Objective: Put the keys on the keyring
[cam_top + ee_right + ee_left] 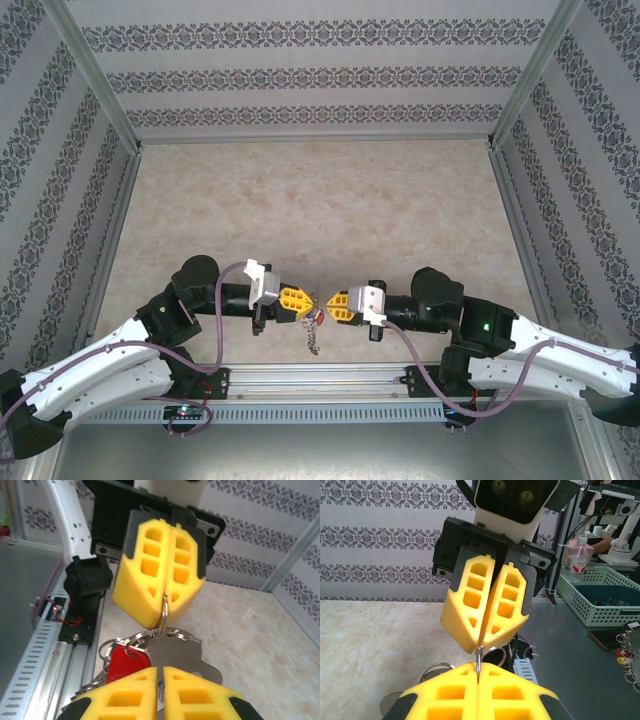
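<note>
The keyring (186, 652), a flat grey metal piece with small silvery rings (125, 641) on its edge, hangs between my two grippers near the table's front edge. A red tag (125, 662) and a short chain (313, 342) dangle from it. My left gripper (308, 298) is shut on one silvery ring (163, 611), which appears edge-on (479, 662) at its own yellow fingertips. Facing it tip to tip, my right gripper (328, 302) is closed to a thin slit, empty, just short of the bunch (159, 690).
An aluminium rail (320, 378) runs along the front edge just below the grippers. Patterned walls (320, 75) enclose the beige table (320, 200). Off the table stand a green basket (600, 597), a bottle (578, 555) and loose rings (627, 655).
</note>
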Robot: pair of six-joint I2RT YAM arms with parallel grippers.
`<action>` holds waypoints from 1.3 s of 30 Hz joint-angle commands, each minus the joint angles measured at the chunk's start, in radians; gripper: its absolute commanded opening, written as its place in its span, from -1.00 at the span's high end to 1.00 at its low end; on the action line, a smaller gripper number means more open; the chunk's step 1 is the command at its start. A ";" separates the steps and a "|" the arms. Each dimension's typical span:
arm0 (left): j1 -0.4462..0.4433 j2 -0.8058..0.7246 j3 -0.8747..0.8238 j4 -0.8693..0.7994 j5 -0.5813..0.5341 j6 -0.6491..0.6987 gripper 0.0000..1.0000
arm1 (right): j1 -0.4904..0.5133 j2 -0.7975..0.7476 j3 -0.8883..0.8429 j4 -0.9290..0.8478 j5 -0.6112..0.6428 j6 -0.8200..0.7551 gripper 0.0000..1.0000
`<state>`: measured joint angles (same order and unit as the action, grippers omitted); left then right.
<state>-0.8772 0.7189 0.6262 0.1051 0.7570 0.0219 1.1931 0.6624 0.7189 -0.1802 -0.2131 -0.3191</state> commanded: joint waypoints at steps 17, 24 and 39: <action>-0.007 0.006 0.003 0.073 0.041 -0.002 1.00 | -0.011 0.040 0.013 0.113 -0.055 0.031 0.75; -0.008 0.004 0.001 0.079 0.047 -0.010 1.00 | -0.013 0.047 0.013 0.116 -0.030 0.039 0.67; -0.008 -0.001 -0.001 0.079 0.049 -0.010 1.00 | -0.021 0.023 0.002 0.122 0.034 0.060 0.63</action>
<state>-0.8772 0.7330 0.6258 0.1150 0.7750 0.0212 1.1797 0.6960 0.7189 -0.0956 -0.2054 -0.2821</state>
